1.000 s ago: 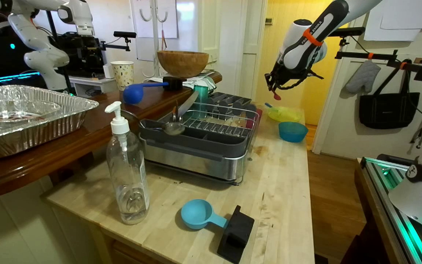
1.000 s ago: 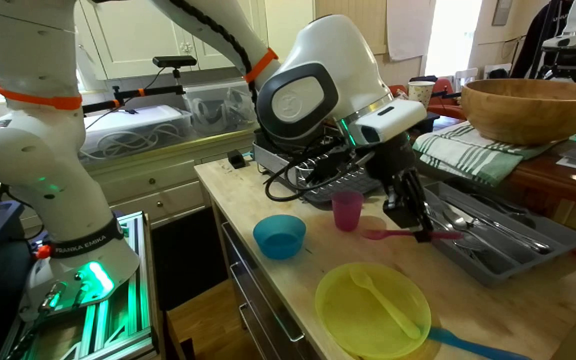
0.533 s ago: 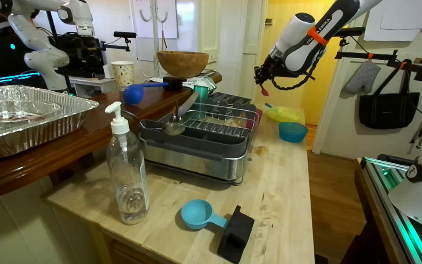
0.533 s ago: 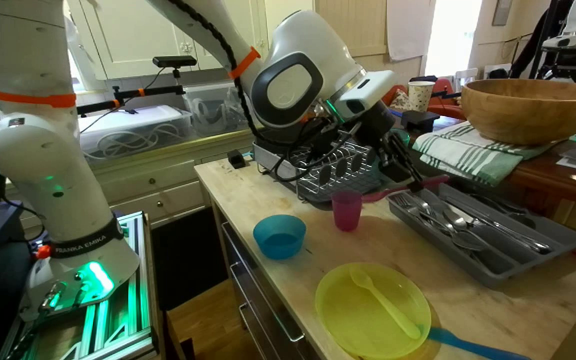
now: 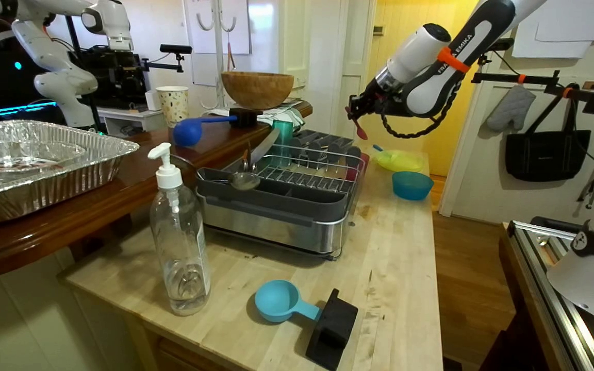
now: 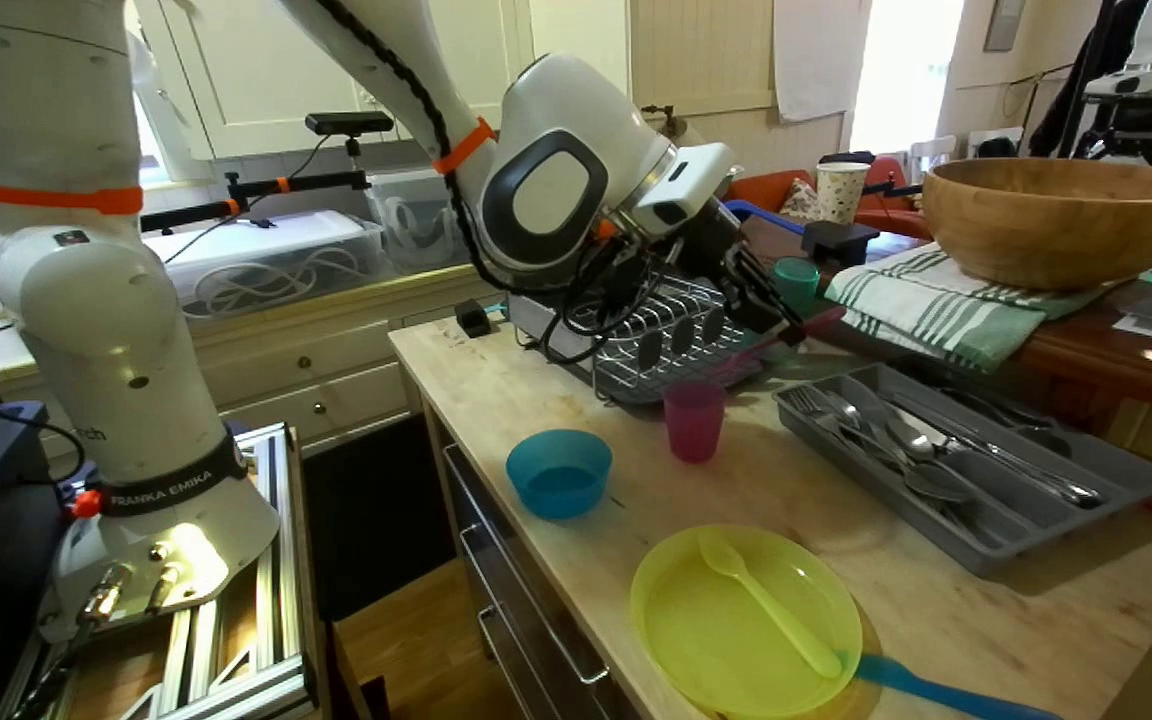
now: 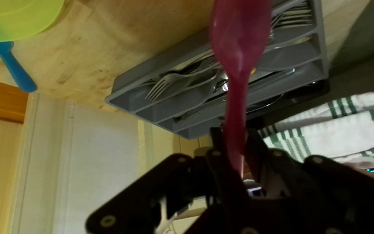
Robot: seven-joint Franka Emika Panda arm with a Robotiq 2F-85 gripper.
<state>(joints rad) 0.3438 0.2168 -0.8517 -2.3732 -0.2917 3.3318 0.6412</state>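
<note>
My gripper (image 7: 235,140) is shut on the handle of a dark pink spoon (image 7: 239,42), whose bowl points away from the fingers. In both exterior views the gripper (image 6: 791,332) (image 5: 352,111) holds the spoon (image 6: 824,319) (image 5: 361,132) tilted in the air. It is between the wire dish rack (image 6: 626,372) and the grey cutlery tray (image 6: 901,505), which holds metal forks, spoons and knives. The tray (image 7: 161,70) lies behind the spoon in the wrist view. A pink cup (image 6: 693,425) stands on the table below, and a green cup (image 6: 796,284) stands behind the gripper.
A blue bowl (image 6: 558,476) and a yellow plate (image 6: 681,630) with a yellow spoon (image 6: 781,615) are on the table. A blue handle (image 6: 946,686) sticks out by the plate. A wooden bowl (image 6: 1066,220) sits on a raised counter. A soap bottle (image 5: 181,252) stands before the rack.
The gripper has carried the spoon away from above the cutlery tray toward the dish rack, and raised it. The spoon is more tilted now. The base light has turned from green to white.
</note>
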